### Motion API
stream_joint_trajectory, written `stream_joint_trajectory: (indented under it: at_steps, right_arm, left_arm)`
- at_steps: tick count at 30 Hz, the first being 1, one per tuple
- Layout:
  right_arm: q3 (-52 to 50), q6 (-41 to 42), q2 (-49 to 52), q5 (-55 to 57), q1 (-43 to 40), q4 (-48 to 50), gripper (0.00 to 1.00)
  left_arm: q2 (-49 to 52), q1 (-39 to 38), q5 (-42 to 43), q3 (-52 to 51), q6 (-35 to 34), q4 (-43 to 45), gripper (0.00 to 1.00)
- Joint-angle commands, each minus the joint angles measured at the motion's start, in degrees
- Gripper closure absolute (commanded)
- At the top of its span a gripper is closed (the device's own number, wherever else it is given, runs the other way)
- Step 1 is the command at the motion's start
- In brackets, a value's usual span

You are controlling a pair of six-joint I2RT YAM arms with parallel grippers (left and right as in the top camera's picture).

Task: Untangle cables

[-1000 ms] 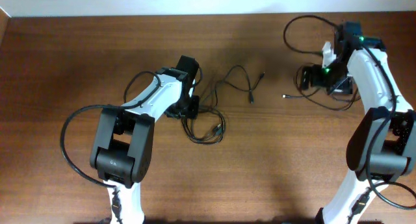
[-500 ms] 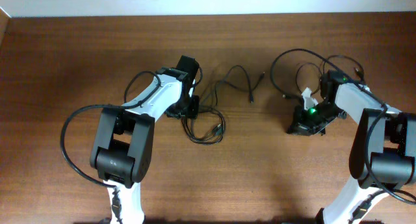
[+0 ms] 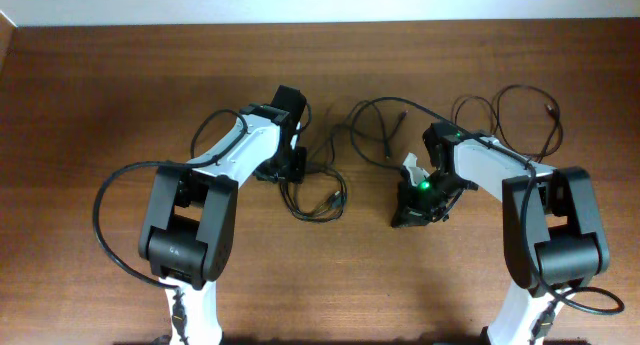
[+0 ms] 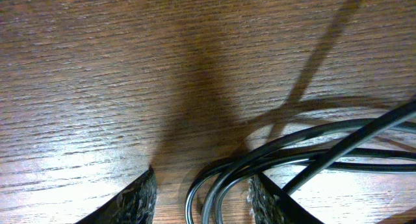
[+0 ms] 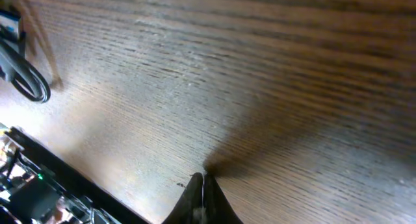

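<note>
A tangle of thin black cables (image 3: 318,197) lies at the table's middle, with one strand (image 3: 372,120) looping away to the upper right. More cable loops (image 3: 520,110) lie at the far right. My left gripper (image 3: 298,168) sits at the tangle's left edge. In the left wrist view it (image 4: 201,201) is open, and three cable strands (image 4: 224,185) pass between its fingers (image 4: 140,201), close to the right one. My right gripper (image 3: 400,220) is right of the tangle. In the right wrist view it (image 5: 203,191) is shut on nothing, tips near bare wood.
The wooden table (image 3: 120,95) carries both arms. The left arm's own thick black cable (image 3: 110,200) arcs at the left. In the right wrist view a black cord loop (image 5: 29,81) shows at the upper left, and the table's edge with clutter beyond it at the bottom left.
My right arm swung from the far right to the table's middle, and its jaws closed. The cable loops at the right were uncovered as the arm left. The left arm stayed put.
</note>
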Motion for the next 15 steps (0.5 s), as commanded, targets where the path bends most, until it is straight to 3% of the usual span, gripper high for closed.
stream_joint_trajectory:
  at_steps: [1, 7, 9, 15]
  right_arm:
    - [-2.93, 4.35, 1.38, 17.03, 1.86, 2.01, 0.96]
    - [-4.92, 21.44, -9.73, 40.09, 17.73, 1.09, 0.96]
    - [-4.85, 21.46, -10.88, 42.75, 21.51, 1.27, 0.96]
    - [-4.85, 21.46, -10.88, 42.47, 20.98, 1.16, 0.96]
  left_arm:
    - [0.11, -0.22, 0.26, -1.14, -0.35, 0.07, 0.51]
    - [0.11, -0.22, 0.26, -1.16, -0.35, 0.11, 0.52]
    - [0.11, -0.22, 0.28, -1.16, -0.35, 0.11, 0.53]
    - [0.11, -0.22, 0.28, -1.16, -0.35, 0.11, 0.53]
